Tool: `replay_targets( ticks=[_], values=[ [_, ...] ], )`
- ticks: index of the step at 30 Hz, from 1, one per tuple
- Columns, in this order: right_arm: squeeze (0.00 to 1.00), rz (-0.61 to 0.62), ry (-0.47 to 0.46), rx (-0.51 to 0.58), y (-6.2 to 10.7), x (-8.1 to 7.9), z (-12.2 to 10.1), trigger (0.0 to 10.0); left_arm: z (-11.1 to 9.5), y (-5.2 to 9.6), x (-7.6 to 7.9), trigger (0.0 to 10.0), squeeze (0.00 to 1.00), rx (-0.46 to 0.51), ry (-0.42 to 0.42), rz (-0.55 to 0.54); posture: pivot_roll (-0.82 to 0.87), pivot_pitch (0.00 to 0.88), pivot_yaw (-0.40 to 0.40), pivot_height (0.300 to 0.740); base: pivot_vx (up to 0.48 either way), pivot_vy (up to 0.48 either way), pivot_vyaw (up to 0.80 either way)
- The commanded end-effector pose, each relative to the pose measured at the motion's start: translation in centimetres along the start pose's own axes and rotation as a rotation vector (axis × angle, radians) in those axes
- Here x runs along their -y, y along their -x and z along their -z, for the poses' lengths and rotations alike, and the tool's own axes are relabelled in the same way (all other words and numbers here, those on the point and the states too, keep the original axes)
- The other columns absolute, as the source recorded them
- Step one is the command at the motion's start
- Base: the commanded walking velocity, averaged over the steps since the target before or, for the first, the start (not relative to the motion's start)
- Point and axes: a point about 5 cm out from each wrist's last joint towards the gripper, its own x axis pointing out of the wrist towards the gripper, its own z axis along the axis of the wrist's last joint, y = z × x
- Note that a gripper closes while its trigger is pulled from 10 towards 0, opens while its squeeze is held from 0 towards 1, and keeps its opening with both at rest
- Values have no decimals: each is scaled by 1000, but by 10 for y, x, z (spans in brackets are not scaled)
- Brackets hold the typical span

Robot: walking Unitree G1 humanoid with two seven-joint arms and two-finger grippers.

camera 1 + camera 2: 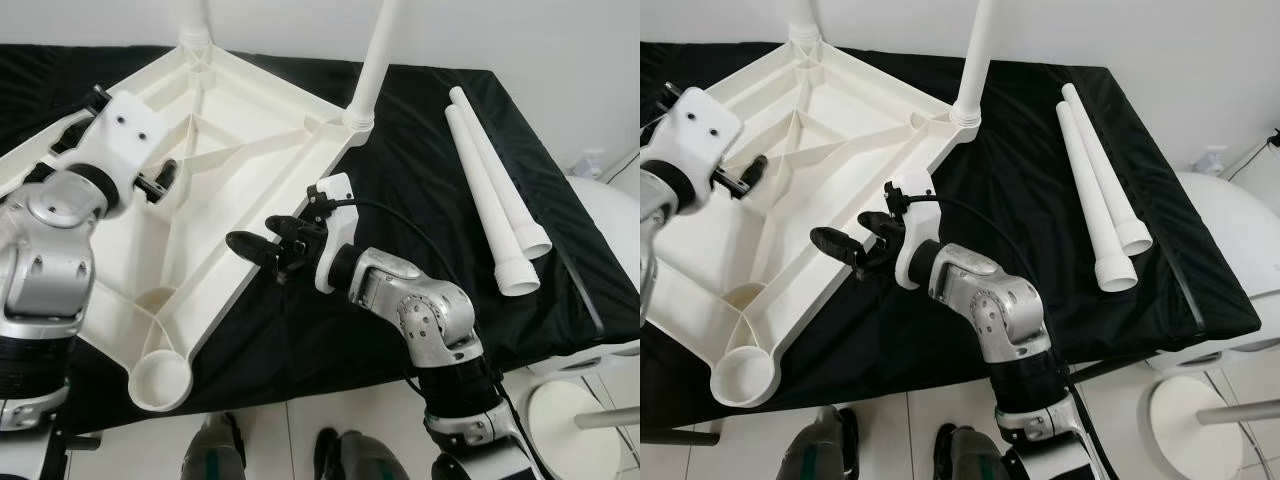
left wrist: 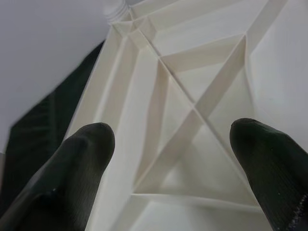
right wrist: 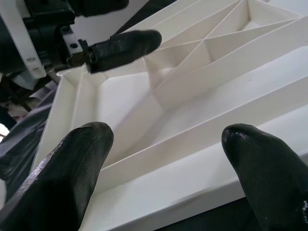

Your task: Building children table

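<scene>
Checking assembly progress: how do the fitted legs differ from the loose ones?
Pose: the two fitted legs stand upright; the two loose legs lie flat, side by side.
Place: the fitted legs sit in corner sockets at the far edge of the upturned tabletop; the loose legs rest on the black cloth, apart from it.
Shared: all are plain white tubes.
</scene>
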Motion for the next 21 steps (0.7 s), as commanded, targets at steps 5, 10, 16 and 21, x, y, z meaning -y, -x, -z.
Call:
replay_targets(
  ticks=[5,10,16,21],
  values=[
    [0,-41,-15,-8,-11,3,0,10000,4,0,6,10000,0,-44,56,-108,137,203,-170,740,0,0,0],
    [0,-98,11,-16,-25,3,-1,10000,2,2,5,10000,0,-52,35,-134,167,232,-188,740,0,0,0],
    [0,-198,5,-15,-36,-2,-1,10000,1,7,2,10000,0,-61,34,-166,178,245,-191,740,0,0,0],
    [0,-254,-4,-35,-47,-6,4,10000,-4,10,-2,10000,0,-56,38,-192,188,257,-193,740,0,0,0]
  ],
)
